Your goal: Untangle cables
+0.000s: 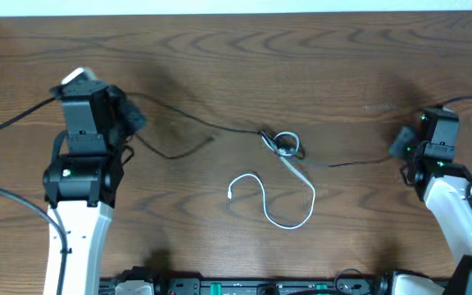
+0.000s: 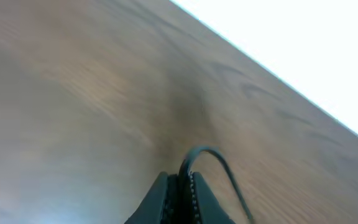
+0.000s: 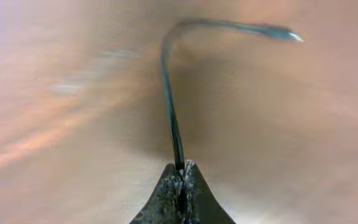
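One brown wooden table (image 1: 236, 49). One thin white cord (image 1: 267, 211). Thin black cords (image 1: 220, 125): one or two, knot hides which. My two grippers: left gripper (image 1: 136, 119), right gripper (image 1: 401, 143).

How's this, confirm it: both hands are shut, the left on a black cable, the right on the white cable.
Wrong on the right hand: it is shut on a black cable, as the right wrist view shows. The white cable lies unheld.
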You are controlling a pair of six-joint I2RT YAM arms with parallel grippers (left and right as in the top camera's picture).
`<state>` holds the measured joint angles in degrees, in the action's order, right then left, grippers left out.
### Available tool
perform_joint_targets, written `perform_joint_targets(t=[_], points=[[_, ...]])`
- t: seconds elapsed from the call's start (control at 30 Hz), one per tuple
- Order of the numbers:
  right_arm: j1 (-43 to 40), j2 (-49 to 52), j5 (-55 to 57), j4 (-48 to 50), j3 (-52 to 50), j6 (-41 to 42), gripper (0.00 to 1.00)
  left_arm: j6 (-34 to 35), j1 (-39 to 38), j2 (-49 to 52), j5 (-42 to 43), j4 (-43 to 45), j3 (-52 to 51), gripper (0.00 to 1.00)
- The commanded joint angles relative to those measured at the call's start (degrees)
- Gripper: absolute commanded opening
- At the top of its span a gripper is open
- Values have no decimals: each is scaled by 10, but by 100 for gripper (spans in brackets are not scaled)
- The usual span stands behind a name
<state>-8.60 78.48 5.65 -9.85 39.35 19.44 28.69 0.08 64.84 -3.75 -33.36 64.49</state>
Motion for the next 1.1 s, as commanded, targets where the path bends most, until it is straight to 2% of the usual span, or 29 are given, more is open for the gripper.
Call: perform_joint_targets(t=[0.0,0.1,0.13,0.2,0.23,0.27,0.3,0.33,0.37,0.4,0.53,0.73,0.93,1.07], points=[[30,-10,-233,32,0,-30,1,-9,-31,38,183,0,8,8],[72,-10,-259,31,0,-42,1,-38,-63,71,185,-32,7,8],[84,-10,-259,28,0,-49,3,-43,-69,79,185,-38,7,13],[109,-10,-259,24,0,-61,30,-45,-79,93,185,-48,7,53],[121,-10,-258,23,0,-68,38,-45,-84,100,185,-50,7,66],[132,-10,-258,23,0,-71,39,-45,-88,106,185,-52,7,71],[150,-10,-257,24,0,-73,45,-45,-93,113,185,-52,7,73],[156,-10,-257,24,0,-74,51,-45,-97,117,186,-52,7,75],[172,-9,-257,24,0,-73,64,-45,-106,124,185,-51,7,75],[182,-9,-255,24,0,-73,66,-45,-117,130,185,-49,7,75],[206,-9,-255,24,0,-73,64,-56,-156,157,186,-23,6,75],[226,-8,-234,15,0,-73,61,-73,-223,248,186,91,6,75],[226,-7,-203,0,0,-71,62,-73,-260,336,186,196,6,75],[226,-3,-202,-5,0,-71,62,-73,-275,390,185,229,6,75]])
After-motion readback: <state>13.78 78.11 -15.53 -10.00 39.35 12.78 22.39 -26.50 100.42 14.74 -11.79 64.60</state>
